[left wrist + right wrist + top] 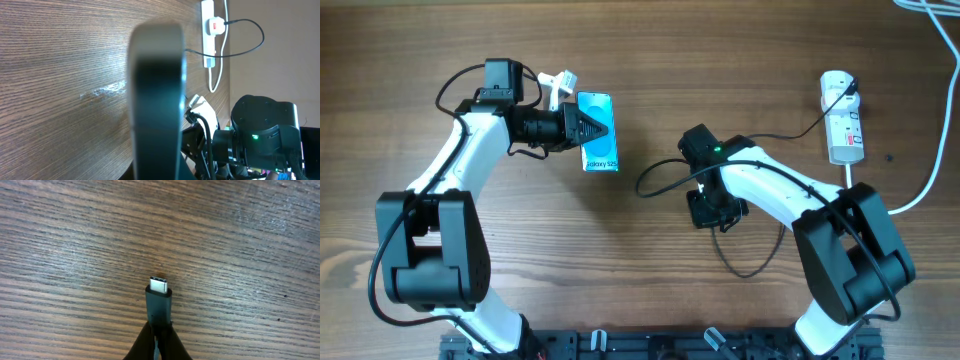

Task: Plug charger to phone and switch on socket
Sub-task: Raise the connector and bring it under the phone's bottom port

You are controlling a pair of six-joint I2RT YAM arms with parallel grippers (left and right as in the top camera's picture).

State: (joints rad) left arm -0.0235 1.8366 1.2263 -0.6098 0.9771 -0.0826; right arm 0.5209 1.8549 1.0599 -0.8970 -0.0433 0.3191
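Right claw (159, 339) pinches the charger (159, 302): black plug, silver tip exposed.

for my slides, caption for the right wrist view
Right fingers shut on the charger plug, its metal tip pointing out over the wooden table

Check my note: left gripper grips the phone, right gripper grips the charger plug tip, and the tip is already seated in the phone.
One error: the charger plug tip is not in the phone. The right wrist view shows it bare above the table, clamped in the right gripper. The left gripper does grip the phone.
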